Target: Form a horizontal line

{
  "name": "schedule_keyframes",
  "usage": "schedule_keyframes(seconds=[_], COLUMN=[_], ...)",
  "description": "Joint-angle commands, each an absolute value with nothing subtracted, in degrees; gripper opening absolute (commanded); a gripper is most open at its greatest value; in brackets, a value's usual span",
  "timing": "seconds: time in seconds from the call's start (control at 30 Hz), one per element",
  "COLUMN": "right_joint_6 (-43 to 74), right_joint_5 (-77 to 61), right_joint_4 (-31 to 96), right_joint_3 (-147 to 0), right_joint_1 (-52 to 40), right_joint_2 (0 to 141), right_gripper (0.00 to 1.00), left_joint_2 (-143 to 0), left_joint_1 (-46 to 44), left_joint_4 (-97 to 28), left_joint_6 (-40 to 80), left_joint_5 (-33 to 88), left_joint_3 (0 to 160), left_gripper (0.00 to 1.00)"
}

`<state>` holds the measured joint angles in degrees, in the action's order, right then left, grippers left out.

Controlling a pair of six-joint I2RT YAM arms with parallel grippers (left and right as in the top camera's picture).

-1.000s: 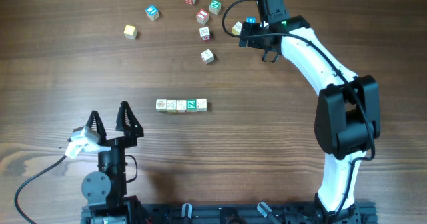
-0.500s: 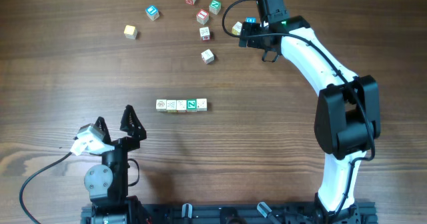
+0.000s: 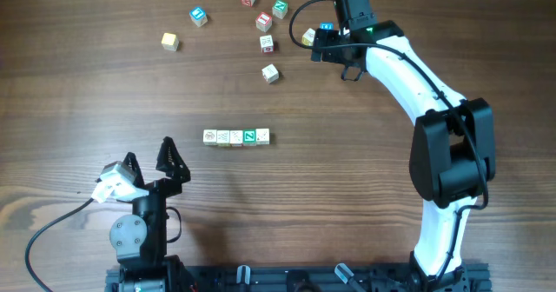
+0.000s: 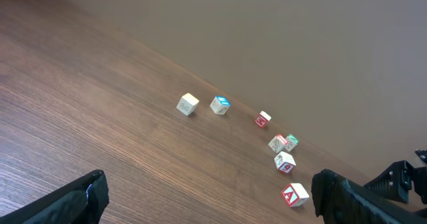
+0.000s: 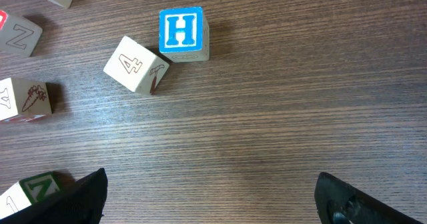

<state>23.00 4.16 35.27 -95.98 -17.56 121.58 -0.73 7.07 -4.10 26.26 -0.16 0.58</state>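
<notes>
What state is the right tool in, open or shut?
Open. In the right wrist view the right tool has its fingers spread to opposite edges of the frame, with nothing between them and no cube held.

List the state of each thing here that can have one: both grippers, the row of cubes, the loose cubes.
horizontal line: five cubes edge to edge, straight, no gripper on it.
left gripper: open, empty, away from the line.
right gripper: open, empty, facing the blue H cube.
blue H cube: loose, H face up.
4 cube: loose, askew beside the H cube.
</notes>
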Motion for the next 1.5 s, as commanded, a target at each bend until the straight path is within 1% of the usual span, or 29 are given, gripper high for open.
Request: schedule_keyframes(seconds=[0.0,0.07,0.13,0.37,0.87,1.03,1.47], right_joint_6=[22.5,22.5,22.5,22.5,22.5,22.5,22.5], right_joint_5=[5.1,5.1,5.1,5.1,5.1,5.1,5.1], right_joint_4=[35.2,35.2,35.2,35.2,35.2,35.2,35.2], right_joint_3=[-96.1,-96.1,-96.1,-96.1,-96.1,-96.1,-96.1], right_joint_1=[-17.6,-17.6,-17.6,-17.6,-17.6,-17.6,-17.6], right_joint_2=[120.9,120.9,120.9,120.9,120.9,120.9,120.9], right_gripper=[1.00,1.00,1.00,1.00,1.00,1.00,1.00], left_joint_2=[-0.2,-0.3,-0.8,-3.0,-3.0,-1.9,-1.9], left_joint_1=[7.0,7.0,7.0,7.0,7.0,4.6,4.6], left_joint_4=[-4.1,-4.1,-4.1,-4.1,-4.1,-4.1,-4.1], left_joint_6=[23.0,15.7,12.1,12.2,12.2,12.2,12.2], left_joint_5=[-1.6,-1.6,-1.6,-1.6,-1.6,-1.6,-1.6], left_joint_3=[0.3,0.3,0.3,0.3,0.3,0.3,0.3], left_gripper=[1.00,1.00,1.00,1.00,1.00,1.00,1.00])
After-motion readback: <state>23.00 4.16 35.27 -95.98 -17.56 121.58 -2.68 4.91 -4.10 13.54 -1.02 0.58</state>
